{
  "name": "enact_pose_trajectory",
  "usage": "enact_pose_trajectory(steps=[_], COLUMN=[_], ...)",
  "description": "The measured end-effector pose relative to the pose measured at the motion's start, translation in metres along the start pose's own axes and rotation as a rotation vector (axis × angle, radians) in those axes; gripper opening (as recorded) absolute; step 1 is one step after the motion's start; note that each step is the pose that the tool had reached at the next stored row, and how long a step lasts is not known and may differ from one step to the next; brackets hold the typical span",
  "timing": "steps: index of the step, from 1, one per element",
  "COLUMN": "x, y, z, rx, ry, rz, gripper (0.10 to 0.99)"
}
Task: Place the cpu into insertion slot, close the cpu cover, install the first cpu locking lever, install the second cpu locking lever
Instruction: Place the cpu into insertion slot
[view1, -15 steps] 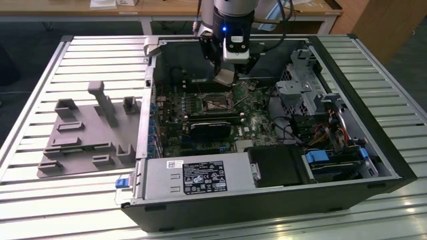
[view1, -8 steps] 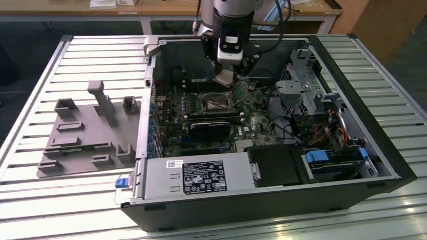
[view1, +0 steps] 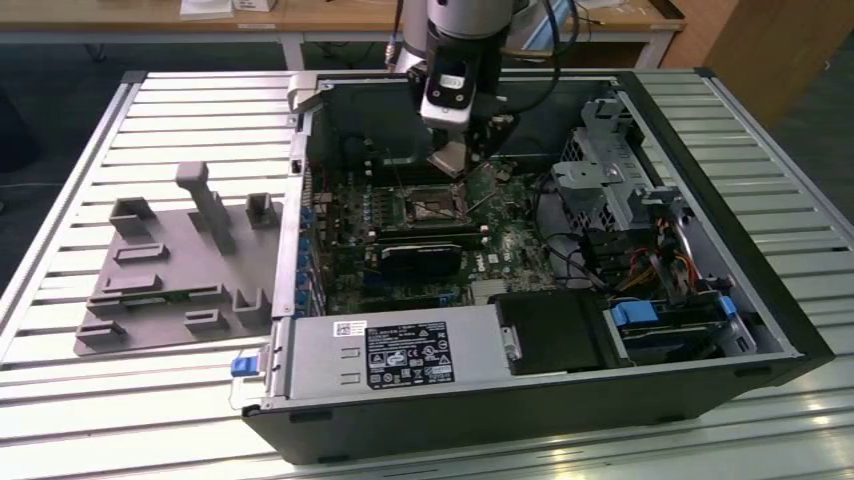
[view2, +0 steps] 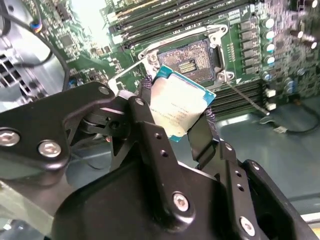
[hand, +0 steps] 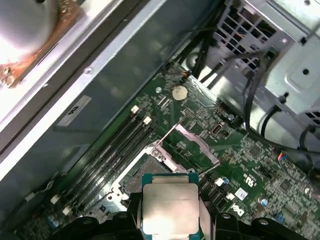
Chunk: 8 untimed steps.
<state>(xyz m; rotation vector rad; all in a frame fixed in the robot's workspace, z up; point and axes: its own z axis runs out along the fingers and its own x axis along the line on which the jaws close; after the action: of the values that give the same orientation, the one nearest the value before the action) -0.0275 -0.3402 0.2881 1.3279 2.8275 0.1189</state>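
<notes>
The arm (view1: 461, 25) comes down steeply over the far edge of the table (view1: 94, 130) in the exterior view; its wrist (view1: 451, 85) is a pale and black housing aimed downward; the gripper (view1: 451, 165) hangs under it with its tips lowest, slightly tilted; in both wrist views two black, bolted fingers (view2: 150, 127) press against opposite edges of the cpu (view2: 181, 107), pinching it between them; the chip sits flat between the fingers, silver face toward the cameras.
</notes>
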Motion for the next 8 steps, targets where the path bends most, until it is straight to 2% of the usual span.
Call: enact_pose_trajectory(steps=[8], x=[-0.0001], y=[-0.0003], z=[0.0043], rx=[-0.003], ry=[-0.011], rz=[0.145], gripper=[0.537])
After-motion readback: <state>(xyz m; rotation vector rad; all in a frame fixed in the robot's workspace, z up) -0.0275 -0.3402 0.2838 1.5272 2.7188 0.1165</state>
